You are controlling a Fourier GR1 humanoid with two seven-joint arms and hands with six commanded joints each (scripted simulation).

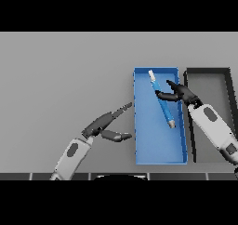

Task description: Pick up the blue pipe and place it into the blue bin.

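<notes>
The pipe [162,100] lies inside the bin [139,140], just left of the right hand [182,93], whose spread fingers sit beside it. Only withdrawal seems left. The left hand [103,125] rests open, well left.

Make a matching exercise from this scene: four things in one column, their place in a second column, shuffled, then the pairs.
Things:
1. blue pipe
2. dark bin
3. left hand
4. right hand

Places:
A. over the grey table, left of the blue bin
B. inside the blue bin, lying slantwise
C. at the pipe, over the blue bin's right side
D. right of the blue bin

Pairs: 1-B, 2-D, 3-A, 4-C
</notes>
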